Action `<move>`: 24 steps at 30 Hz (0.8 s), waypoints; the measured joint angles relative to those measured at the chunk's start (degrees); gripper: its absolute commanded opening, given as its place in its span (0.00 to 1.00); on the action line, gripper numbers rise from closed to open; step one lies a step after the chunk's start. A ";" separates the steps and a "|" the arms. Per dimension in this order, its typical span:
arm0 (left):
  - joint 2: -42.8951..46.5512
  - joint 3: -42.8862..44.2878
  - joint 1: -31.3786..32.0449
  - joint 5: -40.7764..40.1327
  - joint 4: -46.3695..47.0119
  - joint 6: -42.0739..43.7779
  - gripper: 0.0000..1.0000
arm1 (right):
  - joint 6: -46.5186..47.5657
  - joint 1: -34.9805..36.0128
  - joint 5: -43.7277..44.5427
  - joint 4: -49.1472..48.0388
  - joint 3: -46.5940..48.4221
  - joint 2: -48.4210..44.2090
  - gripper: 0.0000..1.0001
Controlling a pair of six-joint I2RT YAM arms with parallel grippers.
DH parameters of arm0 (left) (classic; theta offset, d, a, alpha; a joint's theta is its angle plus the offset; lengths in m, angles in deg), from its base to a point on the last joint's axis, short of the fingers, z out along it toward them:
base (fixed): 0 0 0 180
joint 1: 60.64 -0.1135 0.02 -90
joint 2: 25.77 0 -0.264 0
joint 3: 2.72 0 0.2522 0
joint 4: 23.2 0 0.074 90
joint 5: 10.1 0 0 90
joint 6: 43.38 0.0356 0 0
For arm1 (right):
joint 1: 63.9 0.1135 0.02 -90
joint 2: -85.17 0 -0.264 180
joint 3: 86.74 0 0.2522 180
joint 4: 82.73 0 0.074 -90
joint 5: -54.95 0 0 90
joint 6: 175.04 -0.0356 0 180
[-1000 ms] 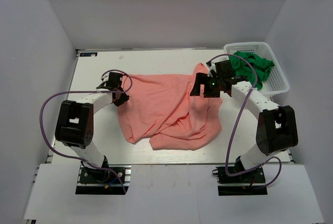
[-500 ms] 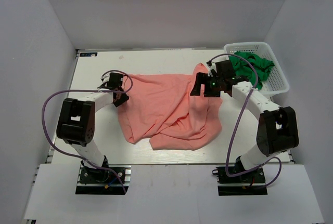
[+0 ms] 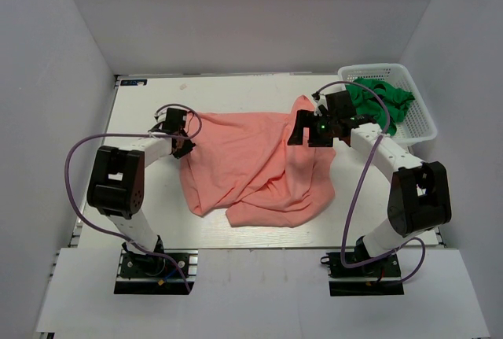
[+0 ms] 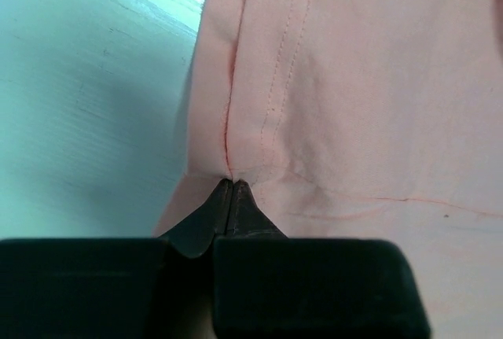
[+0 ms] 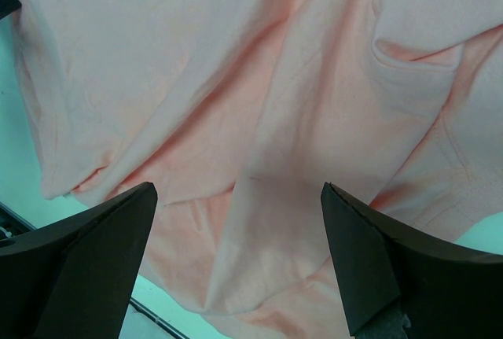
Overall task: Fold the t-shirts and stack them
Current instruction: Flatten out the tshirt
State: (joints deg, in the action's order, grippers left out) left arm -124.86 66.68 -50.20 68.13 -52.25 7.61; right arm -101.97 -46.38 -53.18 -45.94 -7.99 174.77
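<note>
Salmon-pink t-shirt (image 3: 259,166) rumpled on bench (image 3: 236,95), left jaws closed on its 9 o'clock seam, right jaws wide open, empty, at 2 o'clock

We saw the shirt (image 5: 259,119) lying rumpled under our right gripper (image 5: 237,189), with long creases across the pink cloth and a stitched fold at upper right. The dark fingers (image 5: 94,252) stood wide apart, gripping nothing. Table (image 5: 12,119) showed along the left edge and at lower right.

The right arm (image 3: 376,147) partly covers the green garment (image 3: 391,95) in the basket (image 3: 372,68).
</note>
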 measured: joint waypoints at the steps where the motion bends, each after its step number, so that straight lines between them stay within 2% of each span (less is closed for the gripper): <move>1: -0.07 0.55 0.00 0.00 -0.79 0.07 0.05 | 0.00 0.00 -0.02 0.00 0.00 0.00 0.91; 11: 0.13 4.44 0.00 -0.83 -6.47 1.51 0.05 | 0.02 -0.04 -0.07 -0.02 0.00 0.02 0.91; 20: 0.07 6.47 0.00 0.90 -8.44 2.80 0.13 | 0.04 -0.04 -0.07 -0.04 0.00 0.02 0.91; 24: -0.28 6.47 0.00 2.45 -7.98 3.23 0.20 | 0.07 -0.04 -0.07 -0.07 0.00 0.02 0.91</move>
State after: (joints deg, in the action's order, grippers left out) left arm -125.14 73.15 -50.20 70.57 -60.23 10.85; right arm -101.90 -46.42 -53.25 -46.01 -7.99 174.79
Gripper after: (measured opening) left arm 0.161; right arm 0.907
